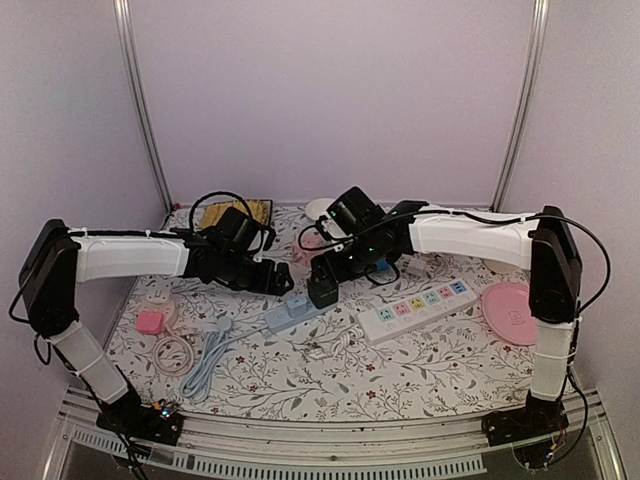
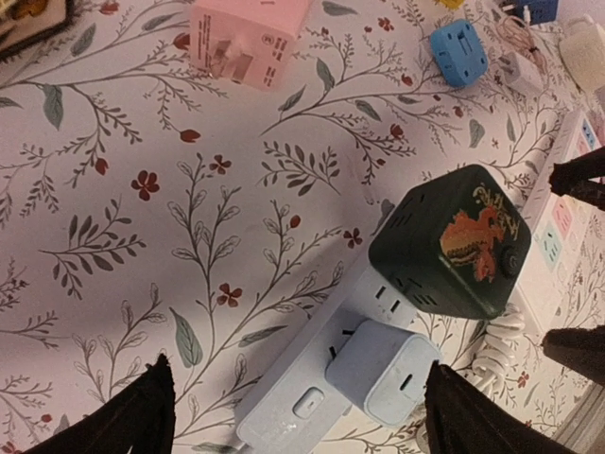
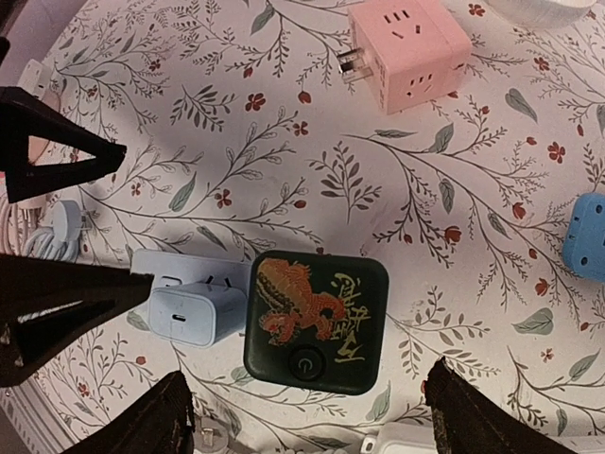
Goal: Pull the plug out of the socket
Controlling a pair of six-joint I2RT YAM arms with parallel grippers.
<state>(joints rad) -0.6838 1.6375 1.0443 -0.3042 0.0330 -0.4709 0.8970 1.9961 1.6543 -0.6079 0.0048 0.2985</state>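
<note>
Top external shows me, nearest the arm bases, a coil of white cable [image 1: 172,355] on the floral table [image 1: 400,370]. Just beyond it lies the pale blue power strip [image 1: 288,313]. A pale blue charger [image 2: 383,369] and a dark green cube plug [image 3: 317,322] sit side by side on it, the cube at the strip's end. My left pincer [image 2: 298,378] hangs above the strip with its jaws spread wide, holding nothing. My right pincer [image 3: 307,378] is likewise wide open, its fingers either side of the cube plug and clear of it. To the right lie a white power strip [image 1: 415,308] and a pink disc [image 1: 510,310]. Farther back, a pink cube adapter [image 3: 406,52] and a small blue adapter [image 2: 458,52] lie loose on the table.
</note>
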